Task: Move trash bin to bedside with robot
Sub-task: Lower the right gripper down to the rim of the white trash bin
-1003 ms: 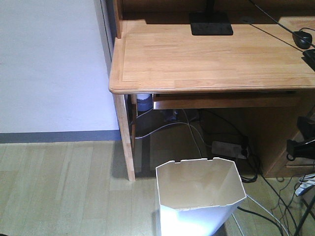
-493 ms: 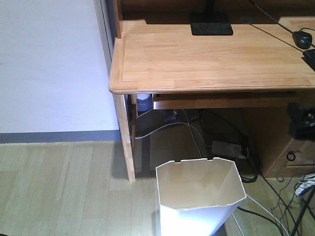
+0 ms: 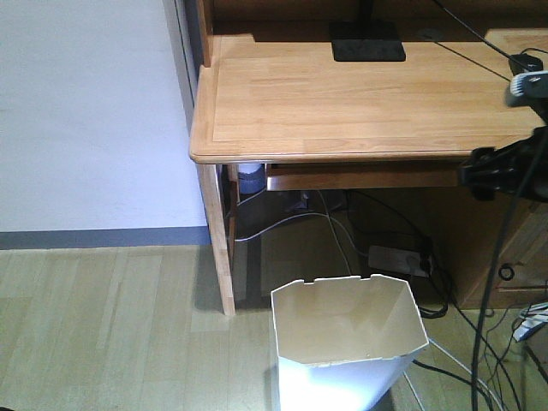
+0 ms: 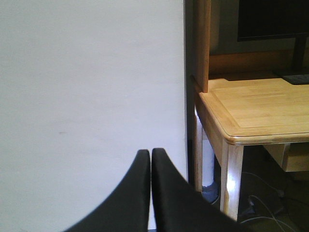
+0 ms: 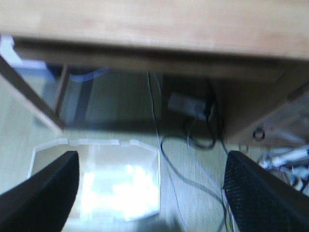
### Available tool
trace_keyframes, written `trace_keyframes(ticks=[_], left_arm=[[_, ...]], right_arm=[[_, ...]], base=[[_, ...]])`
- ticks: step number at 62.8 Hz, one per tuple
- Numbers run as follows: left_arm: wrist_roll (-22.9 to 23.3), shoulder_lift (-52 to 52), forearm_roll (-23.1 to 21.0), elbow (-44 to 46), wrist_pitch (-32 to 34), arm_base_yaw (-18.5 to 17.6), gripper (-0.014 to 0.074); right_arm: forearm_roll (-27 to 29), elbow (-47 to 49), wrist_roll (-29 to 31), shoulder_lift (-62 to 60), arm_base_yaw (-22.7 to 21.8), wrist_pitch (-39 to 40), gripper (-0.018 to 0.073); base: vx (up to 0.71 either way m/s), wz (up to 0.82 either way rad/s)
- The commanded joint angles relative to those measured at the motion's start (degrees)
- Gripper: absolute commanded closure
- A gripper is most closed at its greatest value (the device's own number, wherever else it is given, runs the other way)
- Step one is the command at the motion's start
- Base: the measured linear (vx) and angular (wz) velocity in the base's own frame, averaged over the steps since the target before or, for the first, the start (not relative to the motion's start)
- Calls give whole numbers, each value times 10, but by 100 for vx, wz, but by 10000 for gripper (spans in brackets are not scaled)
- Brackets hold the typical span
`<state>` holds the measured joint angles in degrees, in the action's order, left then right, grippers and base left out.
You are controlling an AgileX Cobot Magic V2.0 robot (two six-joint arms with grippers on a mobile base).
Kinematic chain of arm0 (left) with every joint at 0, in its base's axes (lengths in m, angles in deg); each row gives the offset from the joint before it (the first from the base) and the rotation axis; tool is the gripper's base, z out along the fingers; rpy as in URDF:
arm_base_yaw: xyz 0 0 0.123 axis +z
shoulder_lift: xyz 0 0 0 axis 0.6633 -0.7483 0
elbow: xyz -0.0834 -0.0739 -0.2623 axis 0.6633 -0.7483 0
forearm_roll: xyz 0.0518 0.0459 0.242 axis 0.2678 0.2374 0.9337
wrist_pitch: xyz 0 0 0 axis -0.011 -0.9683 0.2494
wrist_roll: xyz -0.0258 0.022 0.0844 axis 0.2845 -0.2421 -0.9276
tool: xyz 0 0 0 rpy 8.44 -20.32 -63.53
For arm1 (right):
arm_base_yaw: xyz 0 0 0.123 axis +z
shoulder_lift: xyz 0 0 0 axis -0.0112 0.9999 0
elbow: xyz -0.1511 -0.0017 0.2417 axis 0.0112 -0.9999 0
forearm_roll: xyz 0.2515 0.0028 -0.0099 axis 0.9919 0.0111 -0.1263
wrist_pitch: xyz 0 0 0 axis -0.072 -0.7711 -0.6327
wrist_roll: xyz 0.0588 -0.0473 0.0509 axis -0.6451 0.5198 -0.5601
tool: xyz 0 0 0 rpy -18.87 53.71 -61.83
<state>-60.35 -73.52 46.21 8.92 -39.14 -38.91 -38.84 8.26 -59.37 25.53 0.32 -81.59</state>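
Note:
The white trash bin (image 3: 347,342) stands upright on the wood floor in front of the desk, its angular notched rim open and its cream inside empty. In the right wrist view the bin (image 5: 111,183) is a blurred bright shape low and left of centre. My right gripper (image 5: 152,162) hangs open well to the right of it, not over it. The right arm (image 3: 505,164) shows at the right edge, at desk-edge height. My left gripper (image 4: 150,153) is shut and empty, facing a white wall. The bedside is out of view.
The light wooden desk (image 3: 360,103) carries a black monitor base (image 3: 366,41). Its front leg (image 3: 218,248) stands just left of the bin. A power strip (image 3: 398,257) and several loose cables (image 3: 462,377) lie under and right of the desk. A white wall (image 3: 86,111) is on the left.
The right arm has moved sideways at the right edge, without rising. The bin has not moved.

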Motion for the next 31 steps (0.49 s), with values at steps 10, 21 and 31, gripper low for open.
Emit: trace_keyframes(ticks=[10,21,31], left_arm=[[3,3,-1,14,42,0,603],[3,3,-1,14,42,0,603],[3,3,-1,14,42,0,603]], right_arm=[[19,54,42,142,-33,3,-3],[76,84,130,242,-73,-1,-3],[123,88,230,330,-83,45,-3]], base=[[0,0],[0,0],[0,0]])
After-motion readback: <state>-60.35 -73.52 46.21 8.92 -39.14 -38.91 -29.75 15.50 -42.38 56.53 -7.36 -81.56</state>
